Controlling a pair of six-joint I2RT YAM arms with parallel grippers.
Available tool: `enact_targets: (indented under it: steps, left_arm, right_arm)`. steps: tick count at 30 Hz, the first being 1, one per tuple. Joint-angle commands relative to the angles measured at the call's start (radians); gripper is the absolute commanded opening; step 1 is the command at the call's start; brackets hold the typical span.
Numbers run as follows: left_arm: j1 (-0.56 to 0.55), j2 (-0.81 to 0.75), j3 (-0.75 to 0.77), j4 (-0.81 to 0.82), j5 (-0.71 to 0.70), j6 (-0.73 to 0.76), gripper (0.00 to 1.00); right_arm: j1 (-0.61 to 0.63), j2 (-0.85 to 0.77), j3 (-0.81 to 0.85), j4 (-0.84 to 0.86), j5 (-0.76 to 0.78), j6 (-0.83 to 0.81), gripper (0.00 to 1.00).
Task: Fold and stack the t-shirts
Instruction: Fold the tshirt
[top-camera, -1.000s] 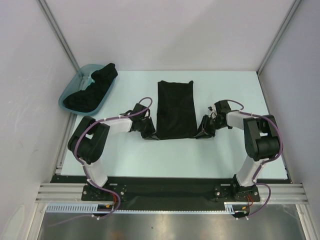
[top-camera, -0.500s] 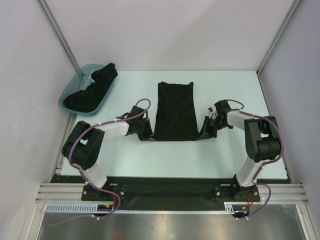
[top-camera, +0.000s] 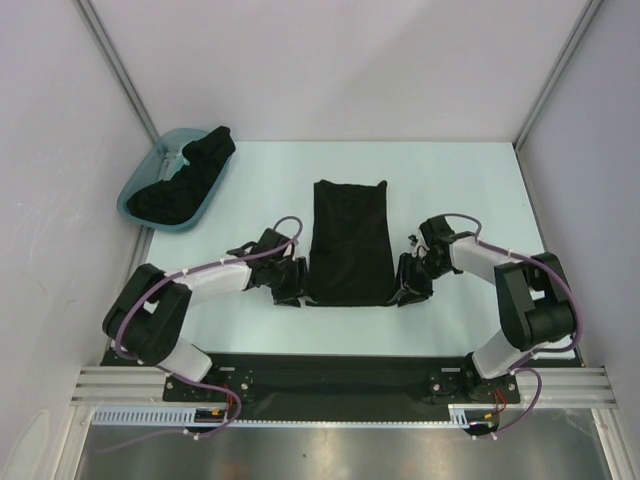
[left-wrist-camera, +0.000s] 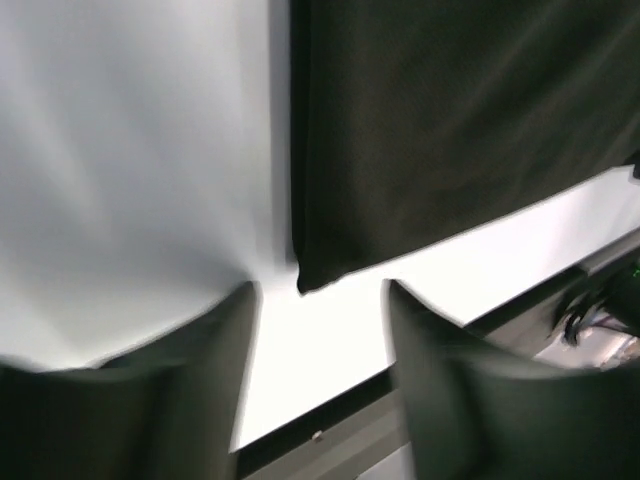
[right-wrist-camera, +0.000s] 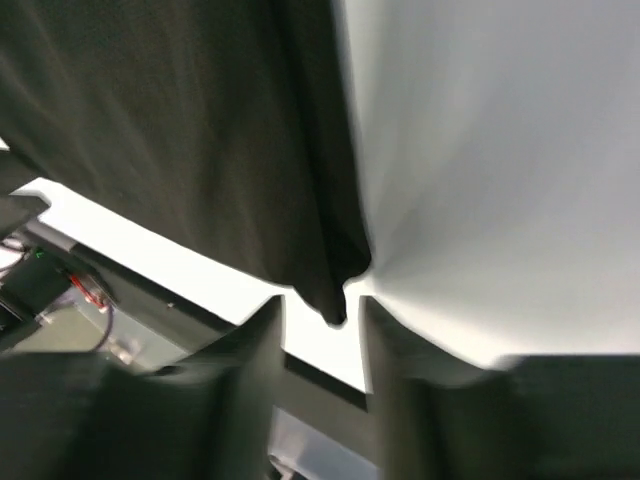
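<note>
One black t-shirt (top-camera: 348, 243) lies folded into a long narrow rectangle in the middle of the table. My left gripper (top-camera: 296, 290) sits at its near left corner and stands open; in the left wrist view the shirt corner (left-wrist-camera: 312, 277) lies just ahead of the gap of the gripper (left-wrist-camera: 320, 305), untouched. My right gripper (top-camera: 406, 290) is at the near right corner, also open. In the right wrist view the tip of that corner (right-wrist-camera: 335, 305) pokes between the spread fingers (right-wrist-camera: 255, 345), not pinched. More black t-shirts (top-camera: 190, 172) are heaped in the tub.
A teal plastic tub (top-camera: 135, 185) stands at the back left corner against the wall. The table's near edge and the black base rail (top-camera: 330, 368) run just to the near side of both grippers. Grey walls close in the left, right and back sides.
Both grippers slid toward the near edge, pulling the folded shirt with them, then opened and let go of its near corners.
</note>
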Motion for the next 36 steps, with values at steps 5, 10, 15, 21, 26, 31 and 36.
enact_targets:
  steps: [5,10,15,21,26,31,36]
  left_arm:
    - [0.012,-0.16,0.145,-0.119,-0.107,0.134,0.67]
    - [0.022,-0.043,0.275,-0.035,-0.006,0.174,0.48]
    - [0.056,0.185,0.379,0.114,0.123,0.115,0.14]
    - [0.075,0.336,0.479,0.149,0.166,0.104,0.02]
    - [0.093,0.392,0.497,0.142,0.162,0.113,0.02]
    - [0.133,0.438,0.52,0.146,0.13,0.133,0.02]
    - [0.154,0.549,0.618,0.097,0.101,0.211,0.02]
  right_arm:
    - [-0.01,-0.057,0.234,-0.22,0.209,-0.078,0.57]
    - [0.004,0.064,0.423,-0.191,0.18,-0.078,0.52]
    - [0.007,0.282,0.588,-0.092,0.105,-0.036,0.2]
    - [0.002,0.428,0.69,-0.053,0.086,-0.033,0.01]
    - [-0.008,0.486,0.713,-0.035,0.074,-0.027,0.0]
    - [-0.044,0.514,0.714,-0.006,0.06,-0.024,0.0]
    - [-0.074,0.564,0.739,-0.001,0.054,-0.03,0.0]
